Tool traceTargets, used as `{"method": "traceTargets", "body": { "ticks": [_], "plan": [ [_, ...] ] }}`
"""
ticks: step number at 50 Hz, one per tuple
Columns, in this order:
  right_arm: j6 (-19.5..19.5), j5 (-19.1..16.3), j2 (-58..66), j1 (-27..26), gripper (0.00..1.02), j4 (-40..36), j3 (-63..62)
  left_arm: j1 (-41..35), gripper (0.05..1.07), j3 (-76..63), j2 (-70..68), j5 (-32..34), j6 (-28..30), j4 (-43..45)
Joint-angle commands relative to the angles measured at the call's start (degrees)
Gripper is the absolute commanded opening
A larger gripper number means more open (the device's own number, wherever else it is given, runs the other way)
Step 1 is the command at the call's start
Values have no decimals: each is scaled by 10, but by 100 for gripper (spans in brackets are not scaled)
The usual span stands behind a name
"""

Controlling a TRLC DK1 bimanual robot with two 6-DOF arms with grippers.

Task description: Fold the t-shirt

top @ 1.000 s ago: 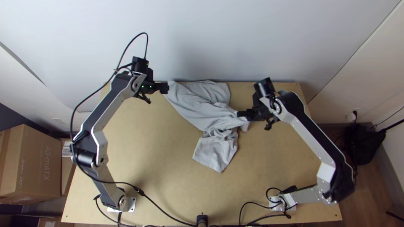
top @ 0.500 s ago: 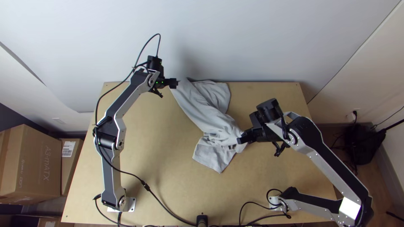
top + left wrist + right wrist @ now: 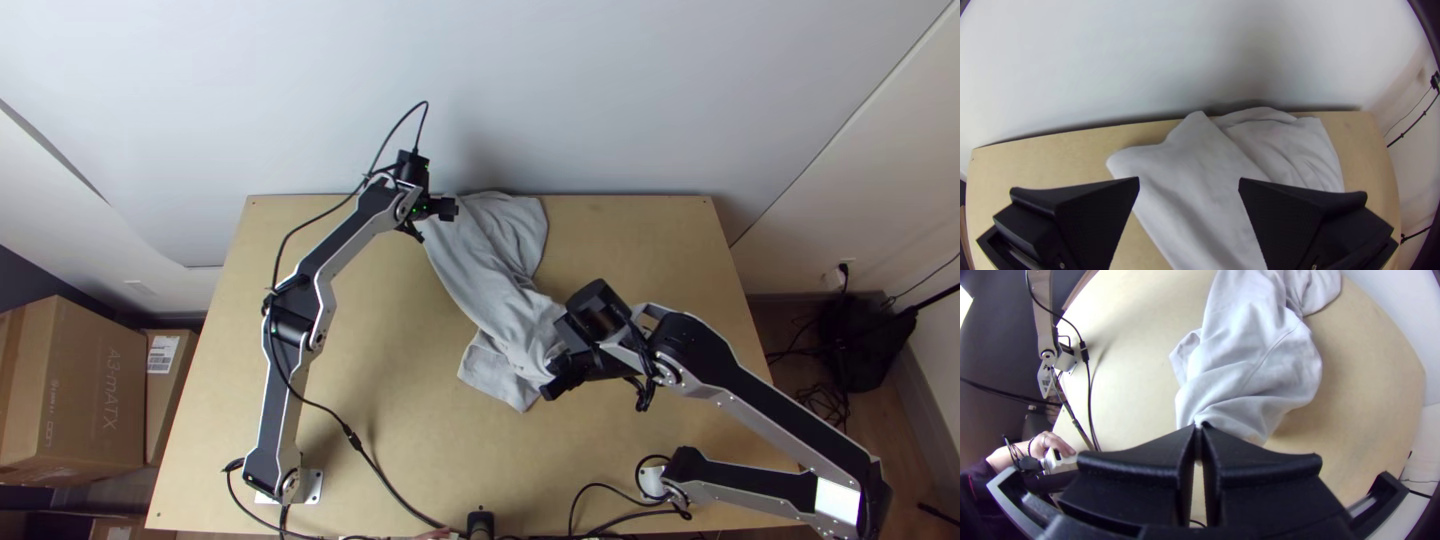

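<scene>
T-shirt (image 3: 490, 290) slants far-left to near-right; left gripper (image 3: 1189, 181), jaws open, at far end; right gripper (image 3: 1198, 426), jaws clamping near end.

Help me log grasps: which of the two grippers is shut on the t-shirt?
The right gripper: its fingers are closed on a pinch of the t-shirt, while the left gripper is wide open.

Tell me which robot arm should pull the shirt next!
The right, I think: the right gripper is shut on the near end of the t-shirt, while the left gripper is open above the far end.
</scene>
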Motion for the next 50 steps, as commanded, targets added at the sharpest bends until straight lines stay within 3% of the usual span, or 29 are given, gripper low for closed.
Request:
{"method": "traceTargets", "body": {
  "ticks": [1, 26, 43, 50],
  "plan": [
    [11, -7, 12, 28, 2, 10, -12, -10, 101, 25, 26, -13, -9, 16],
    [19, -29, 84, 156, 2, 55, 4, -25, 101, 26, 39, -19, -14, 36],
    [20, -46, 158, 190, 2, 103, 39, -27, 101, 27, 55, -16, -42, 44],
    [28, -52, 175, 201, 2, 120, 46, -26, 101, 27, 51, 26, -69, 35]
  ]
}}
